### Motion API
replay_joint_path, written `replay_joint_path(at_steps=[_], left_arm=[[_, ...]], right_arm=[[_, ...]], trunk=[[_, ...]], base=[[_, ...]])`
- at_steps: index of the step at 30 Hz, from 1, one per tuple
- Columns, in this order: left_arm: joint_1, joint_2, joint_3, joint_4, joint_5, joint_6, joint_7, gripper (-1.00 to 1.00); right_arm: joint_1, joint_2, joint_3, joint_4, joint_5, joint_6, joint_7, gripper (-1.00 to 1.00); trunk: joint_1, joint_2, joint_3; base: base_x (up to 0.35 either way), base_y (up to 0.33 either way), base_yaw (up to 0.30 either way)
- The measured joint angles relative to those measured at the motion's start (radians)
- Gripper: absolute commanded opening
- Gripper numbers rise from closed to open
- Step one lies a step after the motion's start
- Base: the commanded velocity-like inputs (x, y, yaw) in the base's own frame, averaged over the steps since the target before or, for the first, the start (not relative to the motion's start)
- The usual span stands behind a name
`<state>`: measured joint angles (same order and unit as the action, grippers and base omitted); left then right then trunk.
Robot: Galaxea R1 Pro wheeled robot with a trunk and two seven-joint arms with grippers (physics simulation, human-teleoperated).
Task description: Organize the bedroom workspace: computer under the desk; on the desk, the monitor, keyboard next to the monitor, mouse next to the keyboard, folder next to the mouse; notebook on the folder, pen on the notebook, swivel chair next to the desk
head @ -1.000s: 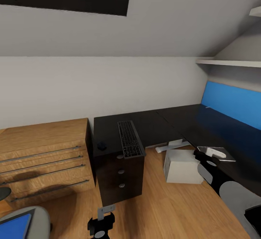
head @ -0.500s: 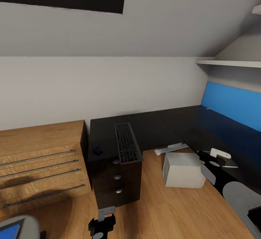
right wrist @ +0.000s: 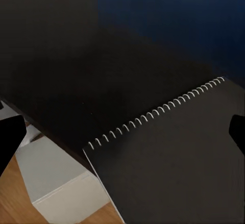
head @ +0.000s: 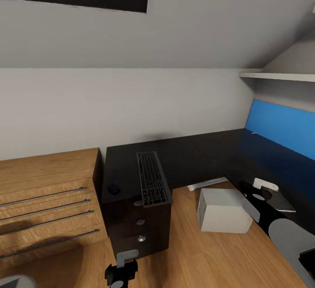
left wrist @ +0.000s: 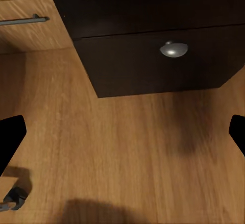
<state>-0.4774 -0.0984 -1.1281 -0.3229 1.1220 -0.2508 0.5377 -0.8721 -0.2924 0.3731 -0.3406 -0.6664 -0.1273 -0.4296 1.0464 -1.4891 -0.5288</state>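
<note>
A: What lies on the long L-shaped matte black worktop (head: 197,154)?

B: A slim keyboard with dark grey keys in a thin silver frame (head: 152,177) lies lengthwise above the black drawer unit with round knobs (head: 140,222), its near end at the worktop's front edge. A small black rounded mouse (head: 114,188) sits just beside it, towards the light wood cabinet with long metal handles (head: 46,200).

A: And the tower?

B: The light grey boxy computer case (head: 222,210) stands on the light wood floor (head: 197,253) at the worktop's inner corner, partly under its edge, next to a white leg (head: 205,183).

A: The notebook?

B: A thin grey-covered notebook with a white spiral binding (right wrist: 173,168) lies flat on the worktop's right wing, one corner over the edge above the case, before the blue back panel (head: 280,126).

A: The tools?

B: The right tool (right wrist: 122,132) hovers over the notebook, fingers wide apart, holding nothing. The left tool (left wrist: 122,132) is likewise spread and empty, low over the floor before the drawers.
</note>
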Motion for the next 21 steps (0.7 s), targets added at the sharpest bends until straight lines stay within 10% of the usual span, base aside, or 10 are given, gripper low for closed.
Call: replay_joint_path(at_steps=[21], left_arm=[[0.0, 0.0, 0.0, 0.0, 0.0, -0.001, -0.003, 1.0]], right_arm=[[0.0, -0.001, 0.005, 0.007, 0.004, 0.002, -0.117, 1.0]], trunk=[[0.0, 0.0, 0.0]], base=[[0.104, -0.074, 0.0]])
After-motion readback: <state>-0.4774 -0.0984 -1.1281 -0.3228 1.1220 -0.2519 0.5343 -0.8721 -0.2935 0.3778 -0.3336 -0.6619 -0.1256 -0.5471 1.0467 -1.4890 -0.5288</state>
